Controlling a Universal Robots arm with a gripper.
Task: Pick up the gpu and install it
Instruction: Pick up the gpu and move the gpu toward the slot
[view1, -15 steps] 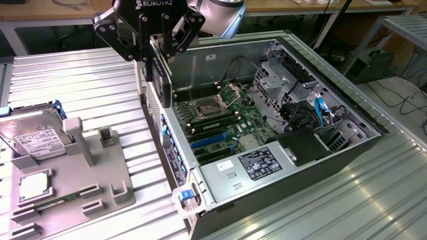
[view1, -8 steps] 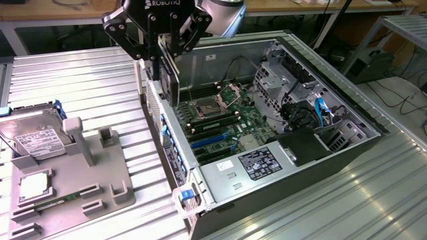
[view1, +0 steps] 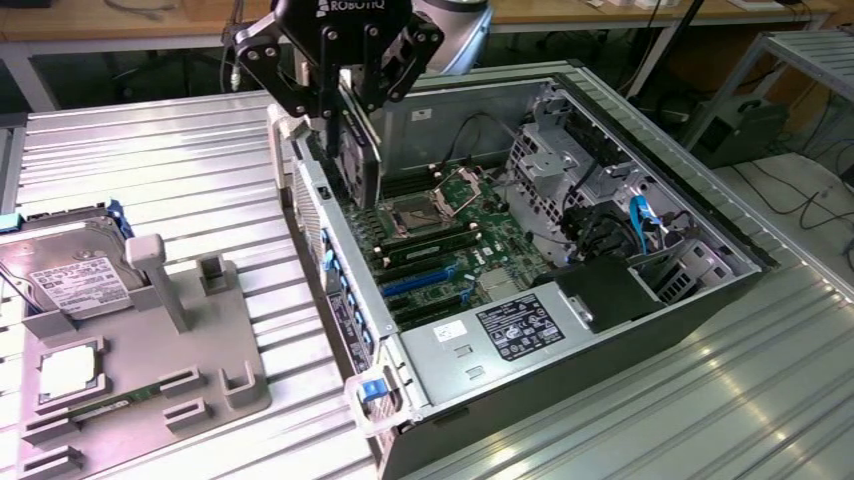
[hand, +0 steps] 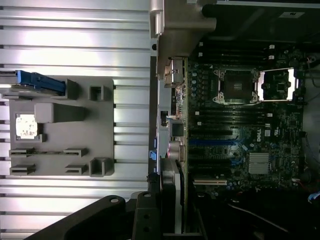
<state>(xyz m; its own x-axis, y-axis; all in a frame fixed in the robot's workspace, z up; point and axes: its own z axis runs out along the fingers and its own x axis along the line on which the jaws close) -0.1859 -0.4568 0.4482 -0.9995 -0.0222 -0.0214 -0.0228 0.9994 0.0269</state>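
gpu (view1: 358, 150) in fingers (view1: 282, 86), above open case (view1: 667, 160)

Tabletop (view1: 160, 150): ribbed silvery metal, bright glare in strips.
Behind: wooden desks (view1: 134, 25), pale legs.
Floor (view1: 807, 235): light grey, black cables (view1: 785, 195) trailing across.

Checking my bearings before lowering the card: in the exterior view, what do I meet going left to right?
Hard drive → grey post → gpu → CPU socket → blue cables.
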